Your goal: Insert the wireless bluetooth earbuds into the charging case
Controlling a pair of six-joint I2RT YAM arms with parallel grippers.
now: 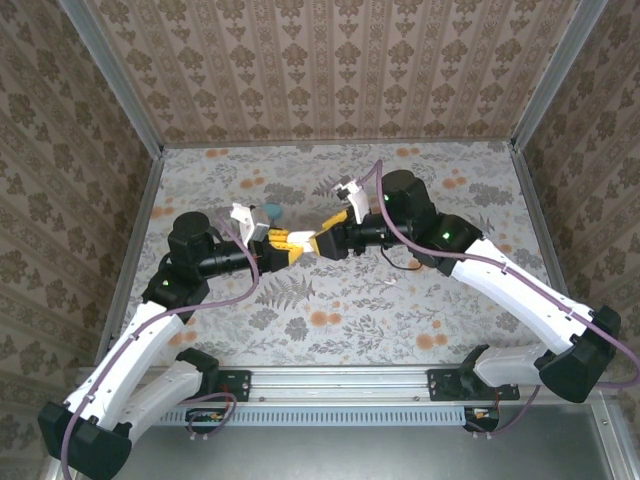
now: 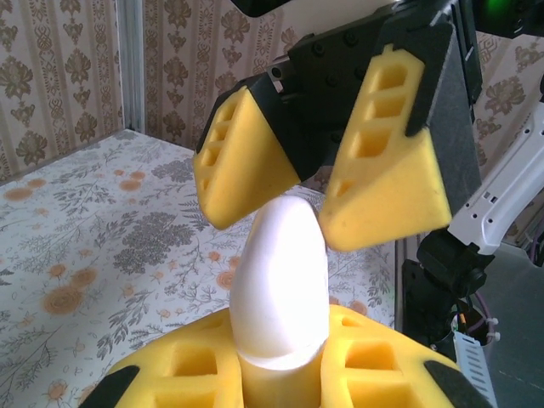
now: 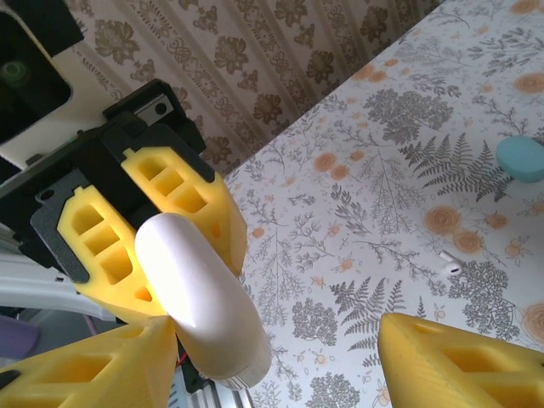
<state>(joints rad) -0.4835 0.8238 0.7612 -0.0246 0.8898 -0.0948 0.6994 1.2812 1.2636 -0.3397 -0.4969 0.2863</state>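
Gripping the white charging case (image 2: 280, 280) firmly, the left gripper (image 2: 280, 365) should hold steady while the spread right gripper (image 2: 293, 219), flanking its tip, pinches the lid squarely without twisting; one white earbud (image 3: 450, 262) lies loose on the table (image 3: 357, 212).

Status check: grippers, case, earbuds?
Left gripper shut on white case. Right gripper open, straddling its tip. Case looks closed; one white earbud loose on table.
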